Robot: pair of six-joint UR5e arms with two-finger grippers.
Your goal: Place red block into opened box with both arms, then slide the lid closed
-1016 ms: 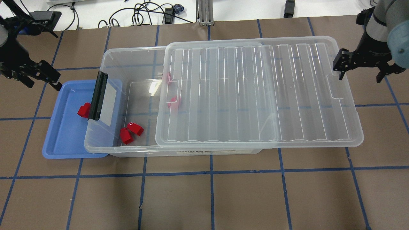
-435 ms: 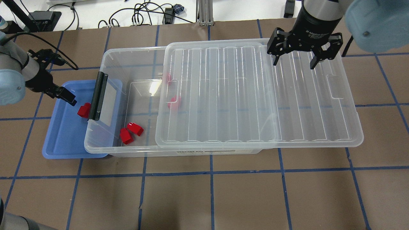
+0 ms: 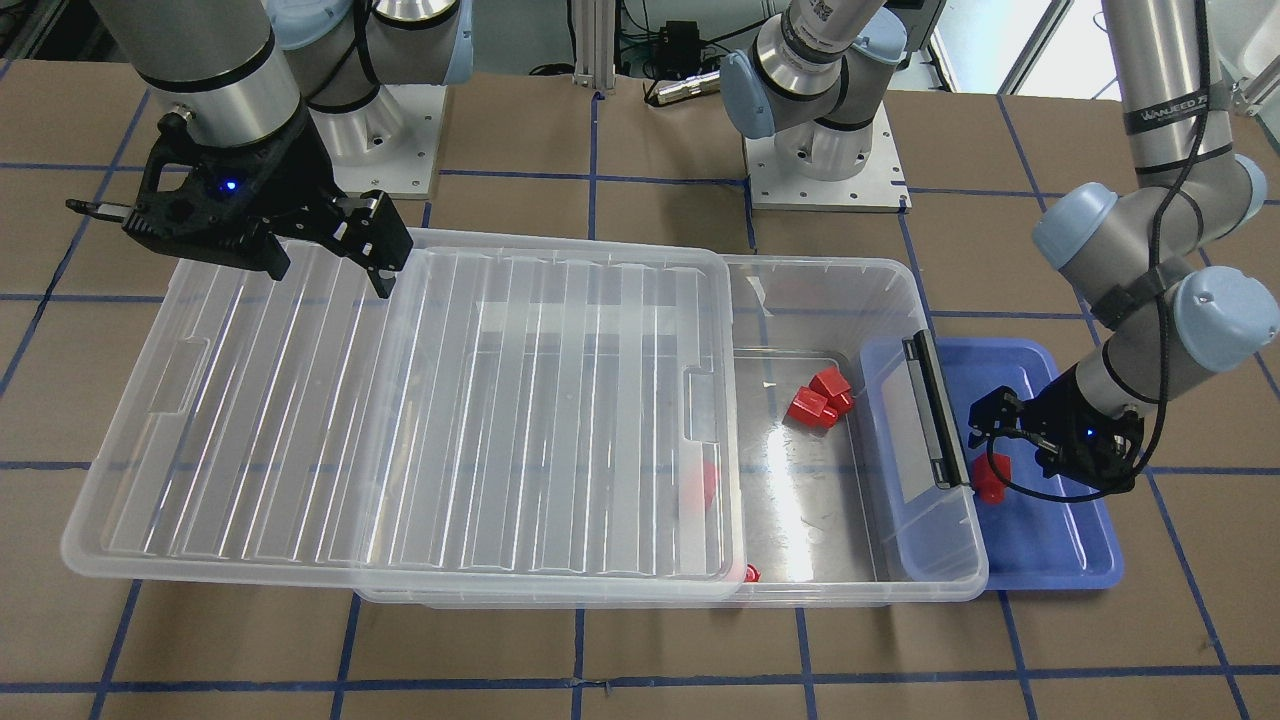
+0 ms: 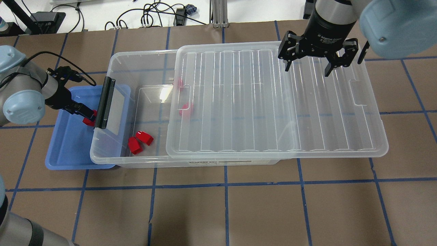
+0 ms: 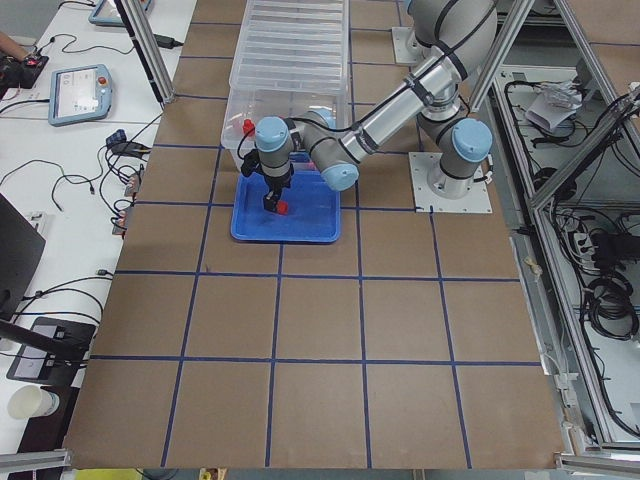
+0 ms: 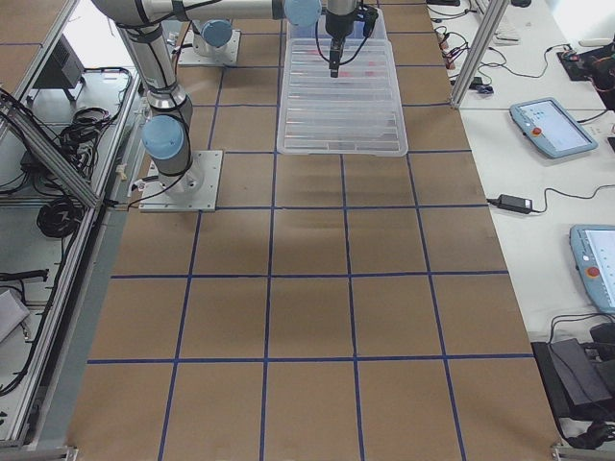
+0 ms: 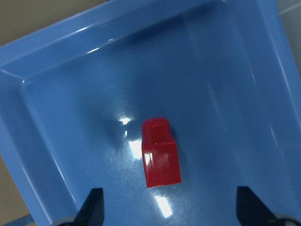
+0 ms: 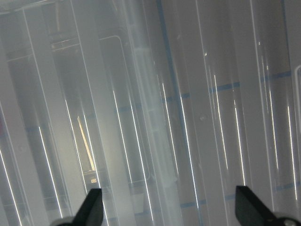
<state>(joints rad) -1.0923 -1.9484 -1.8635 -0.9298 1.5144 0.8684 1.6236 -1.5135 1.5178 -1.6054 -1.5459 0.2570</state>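
Observation:
A red block [image 7: 160,153] lies flat in the blue tray [image 4: 68,153], close to the box's black bar [image 4: 104,102]. My left gripper [image 4: 83,112] hangs open just over that block [image 3: 990,478], its fingers [image 7: 94,207] wide on either side and not touching it. The clear box [image 4: 143,58] is open at its left end. The ridged lid [image 4: 273,102] covers the rest and overhangs to the right. My right gripper [image 4: 307,70] is open above the lid's far right part and holds nothing.
Two red blocks [image 4: 140,141] lie in the box's open end, and two more [image 4: 186,108] show dimly under the lid's edge. The box's left end overlaps the blue tray. Brown table with blue tape lines surrounds everything; cables lie at the far edge.
My left gripper moved right and down into the tray, over the red block. My right arm swung in from the table's right side to above the lid's far part.

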